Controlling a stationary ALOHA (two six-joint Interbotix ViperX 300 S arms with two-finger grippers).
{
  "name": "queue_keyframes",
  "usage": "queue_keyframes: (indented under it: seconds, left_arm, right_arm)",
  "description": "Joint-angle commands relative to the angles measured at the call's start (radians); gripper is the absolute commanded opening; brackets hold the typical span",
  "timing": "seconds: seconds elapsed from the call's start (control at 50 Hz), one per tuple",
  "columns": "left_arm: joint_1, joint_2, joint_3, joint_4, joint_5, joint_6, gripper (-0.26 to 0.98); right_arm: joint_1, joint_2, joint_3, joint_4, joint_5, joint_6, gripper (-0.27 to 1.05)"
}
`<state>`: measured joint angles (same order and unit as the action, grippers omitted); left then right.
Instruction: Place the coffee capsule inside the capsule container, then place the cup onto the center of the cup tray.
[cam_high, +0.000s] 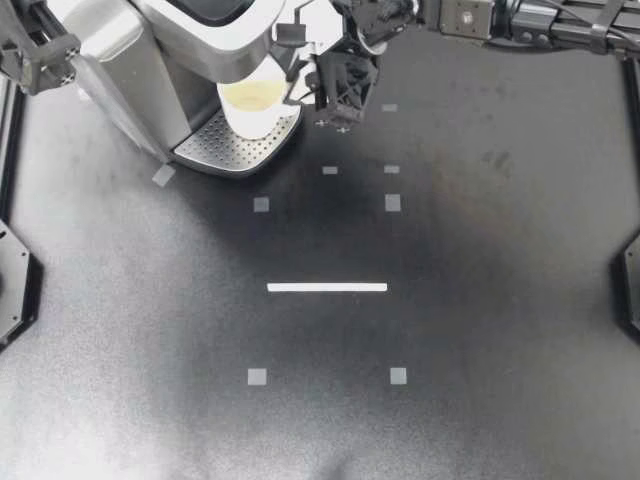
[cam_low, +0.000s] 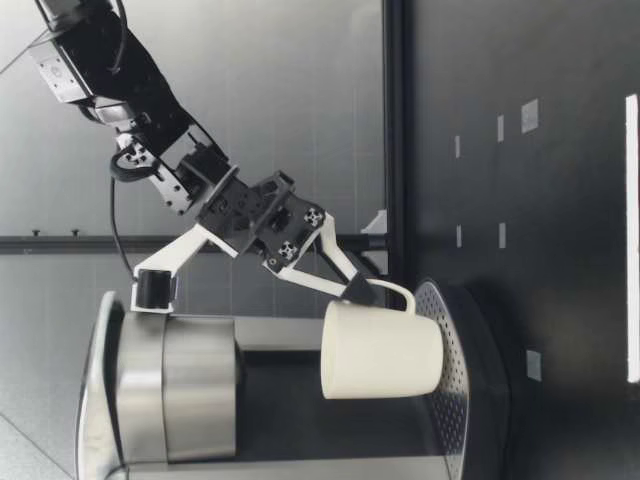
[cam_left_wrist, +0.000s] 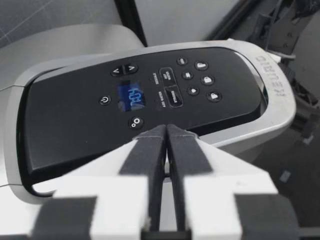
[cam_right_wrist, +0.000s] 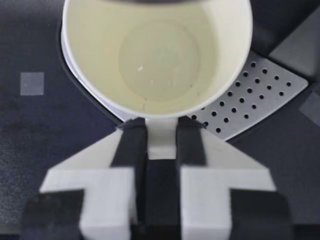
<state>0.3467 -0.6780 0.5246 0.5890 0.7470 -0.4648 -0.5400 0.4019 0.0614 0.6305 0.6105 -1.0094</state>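
Blue display (cam_left_wrist: 130, 97) lit on the coffee machine (cam_high: 130, 45) panel (cam_left_wrist: 75, 125). Right claw (cam_high: 296, 88) clamped on the handle (cam_right_wrist: 161, 135) of the cup (cam_high: 252, 100), upright over the drip tray (cam_high: 225, 150). Left claw (cam_left_wrist: 166, 134) pinched together, empty, above that panel.

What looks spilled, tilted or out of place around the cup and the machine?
Nothing stands out. The cup is upright and empty, held by its handle in my right gripper over the perforated tray; no spill shows.

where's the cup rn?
Top view, back left: the cup is over the coffee machine's perforated cup tray, its handle pinched by my right gripper.
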Motion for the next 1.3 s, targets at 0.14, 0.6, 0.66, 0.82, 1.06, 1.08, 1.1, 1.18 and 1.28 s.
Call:
queue_keyframes:
  seconds: [0.14, 0.6, 0.66, 0.82, 1.06, 1.08, 1.1, 1.18, 1.28]
  left_arm:
    - [0.0, -0.006, -0.012, 0.003, -0.008, -0.002, 0.13]
    - [0.0, -0.006, -0.012, 0.003, -0.012, -0.008, 0.13]
    - [0.0, -0.006, -0.012, 0.003, -0.018, -0.008, 0.13]
    - [0.0, -0.003, -0.012, 0.003, -0.049, -0.008, 0.13]
    - [-0.002, 0.041, -0.018, 0.005, -0.127, -0.006, 0.13]
    - [0.0, 0.049, -0.021, 0.006, -0.133, -0.006, 0.13]
    - [-0.002, 0.057, -0.025, 0.006, -0.138, -0.006, 0.13]
    - [0.0, 0.095, -0.055, 0.006, -0.127, -0.006, 0.13]
    - [0.0, 0.147, -0.109, 0.005, -0.064, -0.005, 0.13]
  right_arm:
    - [0.012, -0.021, -0.029, 0.003, 0.0, 0.003, 0.52]
    - [-0.006, -0.08, 0.032, 0.0, -0.011, 0.005, 0.58]
    - [-0.011, -0.095, 0.051, 0.0, -0.018, 0.003, 0.58]
    - [-0.011, -0.135, 0.103, 0.0, -0.058, -0.003, 0.58]
    - [-0.034, -0.23, 0.207, 0.021, -0.089, -0.003, 0.58]
    - [-0.035, -0.241, 0.216, 0.026, -0.092, -0.005, 0.58]
    - [-0.037, -0.252, 0.227, 0.031, -0.095, -0.003, 0.58]
    - [-0.035, -0.301, 0.27, 0.048, -0.112, -0.003, 0.58]
    - [-0.035, -0.357, 0.322, 0.08, -0.133, -0.005, 0.58]
